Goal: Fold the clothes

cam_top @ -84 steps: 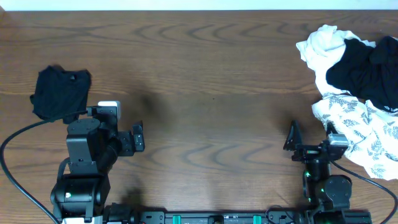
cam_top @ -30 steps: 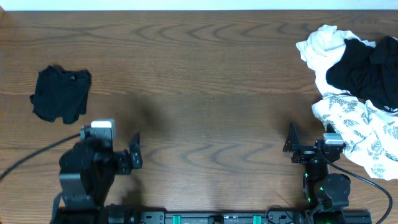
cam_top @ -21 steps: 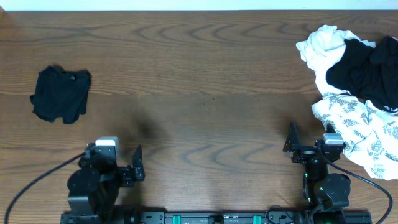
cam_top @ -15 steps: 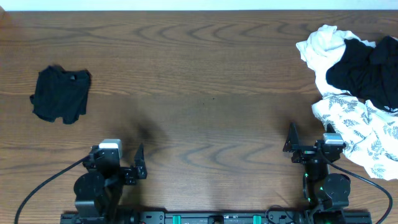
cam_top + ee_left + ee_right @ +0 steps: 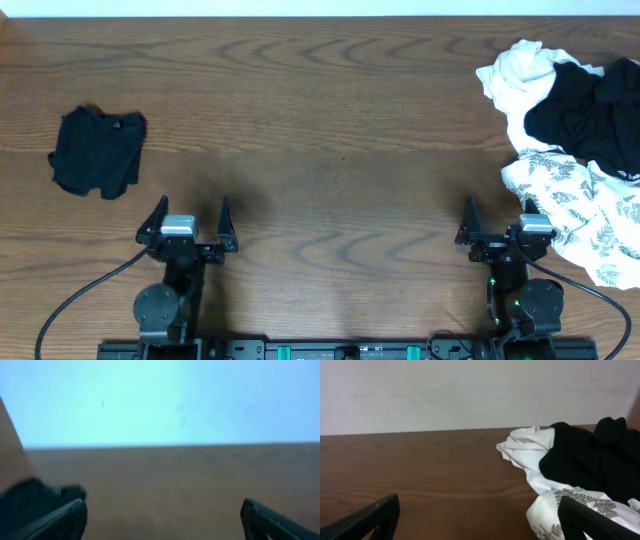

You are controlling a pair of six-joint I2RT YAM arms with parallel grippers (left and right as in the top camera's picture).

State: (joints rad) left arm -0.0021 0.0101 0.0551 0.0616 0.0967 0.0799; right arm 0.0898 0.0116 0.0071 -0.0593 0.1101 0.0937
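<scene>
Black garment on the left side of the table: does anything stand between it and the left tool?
Nothing visible does. Only wooden table lies between the open left tool and the black garment; the other clothes are piled at the far right.

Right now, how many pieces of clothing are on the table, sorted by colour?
Black: 2, the lone black garment at the left and the piled black garment at the right.
Plain white: 1, the white garment.
White with grey leaf print: 1, the leaf-print garment.
Total: 4.
</scene>
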